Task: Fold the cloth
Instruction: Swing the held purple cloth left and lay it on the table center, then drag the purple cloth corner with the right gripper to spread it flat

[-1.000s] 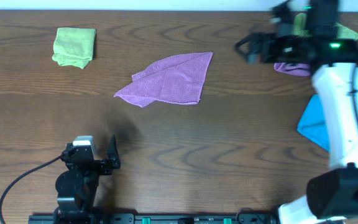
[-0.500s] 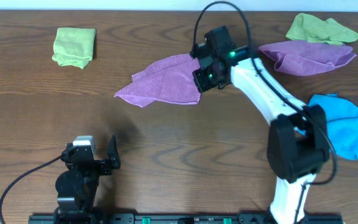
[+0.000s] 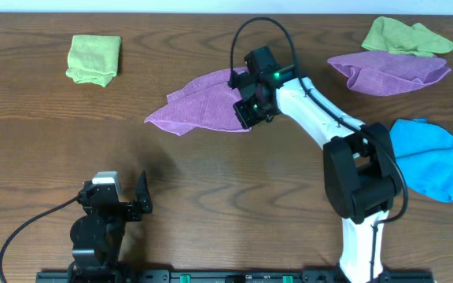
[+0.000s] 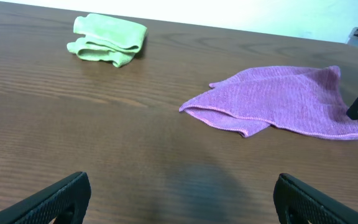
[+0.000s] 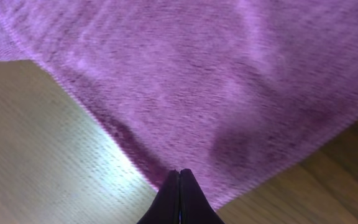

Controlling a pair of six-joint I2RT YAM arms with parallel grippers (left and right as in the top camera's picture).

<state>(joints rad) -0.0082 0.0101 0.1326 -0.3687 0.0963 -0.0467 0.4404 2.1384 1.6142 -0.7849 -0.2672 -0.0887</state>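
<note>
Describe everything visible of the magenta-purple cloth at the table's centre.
The magenta-purple cloth looks like fuzzy microfibre with a stitched hem. It lies loosely folded over itself, roughly triangular, flat on the wooden table. The right gripper, jaws shut, pinches its right-hand corner; nothing else touches it.

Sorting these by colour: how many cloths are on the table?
5: a folded lime-green cloth far left, the magenta-purple cloth at centre, a crumpled lime-green cloth and a lilac-purple cloth far right, a blue cloth nearer right. None looks hidden.

Dark wood-grain table [image 3: 211,173], white backdrop [image 4: 229,9] beyond
</note>
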